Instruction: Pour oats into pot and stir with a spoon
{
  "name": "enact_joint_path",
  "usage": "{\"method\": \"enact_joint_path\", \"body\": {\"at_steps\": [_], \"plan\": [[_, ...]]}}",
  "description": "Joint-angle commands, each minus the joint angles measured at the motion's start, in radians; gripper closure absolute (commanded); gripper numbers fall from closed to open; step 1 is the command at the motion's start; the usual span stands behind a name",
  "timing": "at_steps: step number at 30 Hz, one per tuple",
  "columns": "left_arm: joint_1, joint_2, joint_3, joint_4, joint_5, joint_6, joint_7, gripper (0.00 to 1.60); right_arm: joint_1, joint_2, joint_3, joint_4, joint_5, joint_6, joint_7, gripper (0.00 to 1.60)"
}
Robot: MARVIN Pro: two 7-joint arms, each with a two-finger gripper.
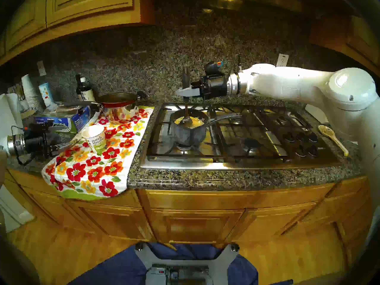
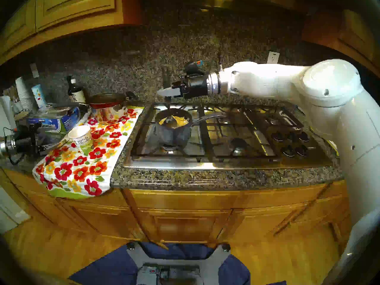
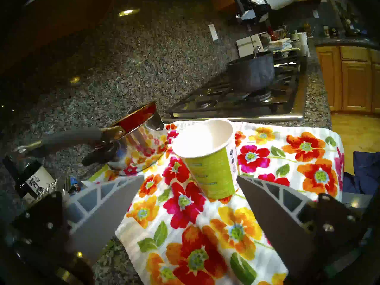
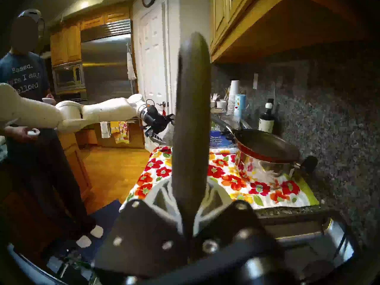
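Head views: the paper cup (image 1: 95,140), printed "purely elizabeth", stands upright on the floral towel (image 1: 90,169). The right tool (image 1: 186,92) is clamped on the spoon (image 1: 186,113), which hangs upright into the pot (image 1: 189,130) on the stove (image 1: 236,155), its bowl among the oats (image 1: 197,122).

Left wrist: the left tool (image 3: 190,188) gapes wide, empty, just short of the cup.

Right wrist: a blue box (image 4: 221,141) bears "Foodservice Foil".

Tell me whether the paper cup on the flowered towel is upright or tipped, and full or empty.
Upright and empty. The paper cup stands on its base on the flowered towel, mouth up, and the left wrist view shows only bare white inside.
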Motion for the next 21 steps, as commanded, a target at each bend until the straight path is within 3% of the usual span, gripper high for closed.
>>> {"method": "enact_joint_path", "body": {"at_steps": [1,21], "plan": [[-0.025,0.022,-0.016,-0.007,-0.023,-0.001,-0.005,0.00,0.005,-0.041,0.034,0.047,0.028,0.004,-0.015,1.60],[-0.022,0.022,-0.016,-0.008,-0.022,-0.001,-0.005,0.00,-0.074,-0.121,0.035,0.298,0.026,0.041,-0.020,1.60]]}}
